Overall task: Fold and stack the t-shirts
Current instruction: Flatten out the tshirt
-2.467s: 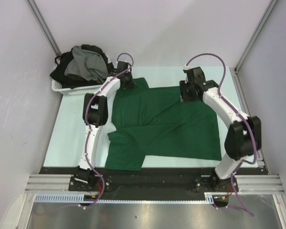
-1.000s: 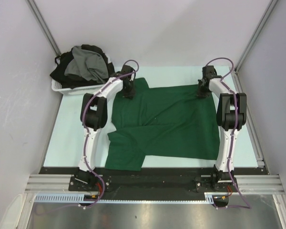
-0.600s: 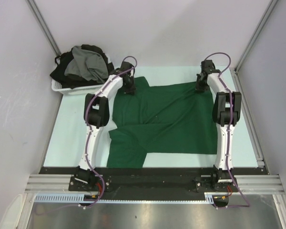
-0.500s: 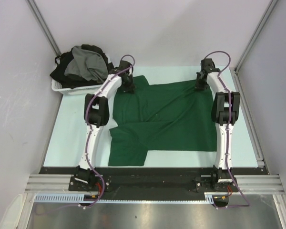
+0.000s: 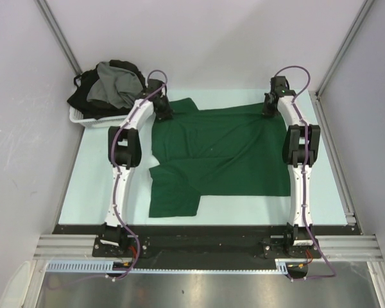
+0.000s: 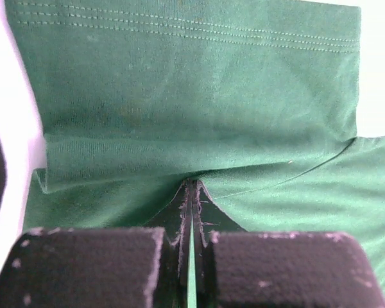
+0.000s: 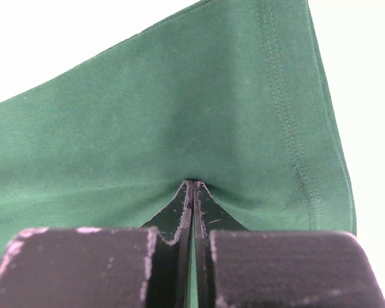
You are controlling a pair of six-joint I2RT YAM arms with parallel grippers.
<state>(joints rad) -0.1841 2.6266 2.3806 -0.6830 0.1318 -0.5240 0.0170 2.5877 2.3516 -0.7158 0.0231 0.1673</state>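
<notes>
The dark green t-shirt (image 5: 224,151) lies spread across the pale table, one sleeve (image 5: 173,199) pointing toward the near left. My left gripper (image 5: 162,110) is shut on its far left corner, and my right gripper (image 5: 269,108) is shut on its far right corner. In the left wrist view the closed gripper (image 6: 192,187) pinches a fold of green cloth (image 6: 199,96) with a stitched hem above. In the right wrist view the closed gripper (image 7: 192,186) pinches green cloth (image 7: 179,115) beside a stitched hem. A grey t-shirt (image 5: 115,86) lies on black t-shirts (image 5: 83,97).
The white plastic basket (image 5: 83,120) holding the grey and black shirts stands at the far left corner of the table (image 5: 90,179). Grey walls with metal posts enclose the table on three sides. Both arms stretch far out from their bases at the near edge.
The right arm has reached farther back and outward, pulling the shirt's far edge away from the near edge. The cloth has slid back and lies flatter and straighter. The left gripper stayed shut, and the right gripper has closed.
</notes>
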